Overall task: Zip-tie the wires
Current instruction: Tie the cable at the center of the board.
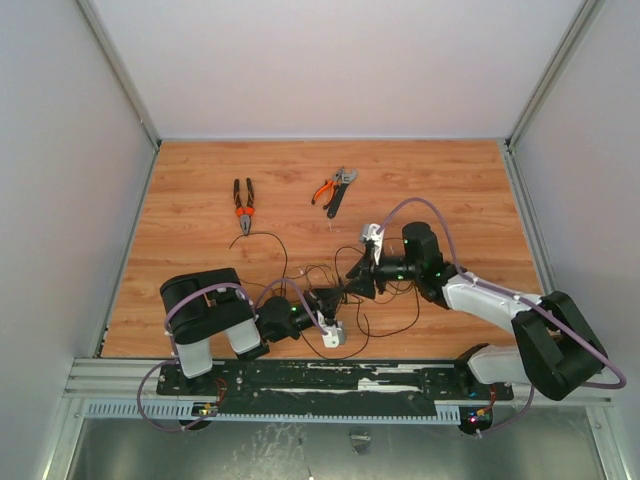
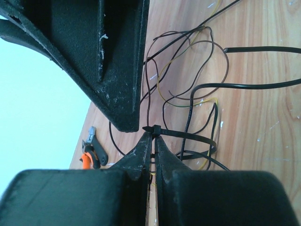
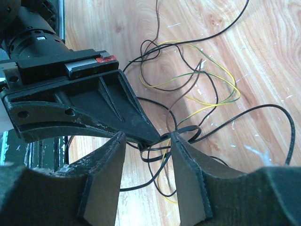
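Left gripper [image 2: 153, 141], black fingers nearest the lens, clenched on a thin black plastic zip tie [image 2: 188, 136] right beside its head. The strap curves into a loop just ahead of the tips, and strands of the thin black wire tangle [image 2: 244, 85] pass through it (yellow-green strands mixed in). Right gripper [image 3: 146, 141] is spread apart, its fingers either side of the left gripper's tip, grasping nothing. Wires sprawl over the wooden surface [image 3: 263, 56] beyond both grippers. Orange-handled pliers [image 2: 89, 156] lie well apart, off to one side.
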Tool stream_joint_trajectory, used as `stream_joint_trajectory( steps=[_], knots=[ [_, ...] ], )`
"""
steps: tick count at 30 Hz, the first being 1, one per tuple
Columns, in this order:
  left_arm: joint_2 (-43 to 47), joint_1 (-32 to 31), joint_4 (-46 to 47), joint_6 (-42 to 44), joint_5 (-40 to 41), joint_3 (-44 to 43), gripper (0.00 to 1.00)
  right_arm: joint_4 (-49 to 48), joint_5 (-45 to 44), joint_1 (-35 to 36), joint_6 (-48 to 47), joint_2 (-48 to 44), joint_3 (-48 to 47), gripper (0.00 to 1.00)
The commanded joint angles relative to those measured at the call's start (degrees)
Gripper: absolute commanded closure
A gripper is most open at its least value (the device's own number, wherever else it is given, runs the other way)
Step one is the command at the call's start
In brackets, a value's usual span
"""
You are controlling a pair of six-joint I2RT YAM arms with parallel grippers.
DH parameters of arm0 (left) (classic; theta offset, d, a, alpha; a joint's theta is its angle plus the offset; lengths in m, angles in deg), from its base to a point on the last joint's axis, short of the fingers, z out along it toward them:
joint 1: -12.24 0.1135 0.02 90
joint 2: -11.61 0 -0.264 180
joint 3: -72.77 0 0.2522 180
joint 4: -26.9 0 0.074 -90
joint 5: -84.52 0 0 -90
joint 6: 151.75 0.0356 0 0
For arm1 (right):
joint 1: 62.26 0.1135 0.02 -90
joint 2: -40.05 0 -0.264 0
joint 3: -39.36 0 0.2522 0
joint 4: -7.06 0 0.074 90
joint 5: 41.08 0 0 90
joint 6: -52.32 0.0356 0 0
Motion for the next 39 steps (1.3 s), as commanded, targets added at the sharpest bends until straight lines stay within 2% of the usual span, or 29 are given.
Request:
stream_joint_trajectory(
  steps=[1, 11, 25, 27, 30, 39],
  knots=[
    [1.4, 0.6, 14.6, -1.1, -0.3, 0.3, 1.00, 3.0, -1.4, 1.7, -0.8, 1.1, -2.9, 0.56],
    [1.6, 0.8, 14.7, -1.4, -0.5, 0.5, 1.00, 5.1, -1.5, 2.4, -1.4, 2.8, -3.8, 0.64],
    [1.6, 0.8, 14.7, -1.6, -0.3, 0.5, 1.00, 4.8, -0.6, 2.5, -1.1, 3.6, -4.2, 0.84],
    [1.6, 0.8, 14.6, -1.6, -0.5, 0.5, 1.00, 4.6, -0.5, 2.5, -0.9, 3.6, -4.2, 0.84],
    [1.6, 0.8, 14.6, -1.7, -0.5, 0.5, 1.00, 4.3, -0.3, 2.5, -0.5, 3.4, -4.2, 0.79],
    [1.3, 0.8, 14.6, -1.8, -0.5, 0.4, 1.00, 3.9, 1.1, 2.5, -0.1, 3.0, -4.4, 0.77]
  ],
)
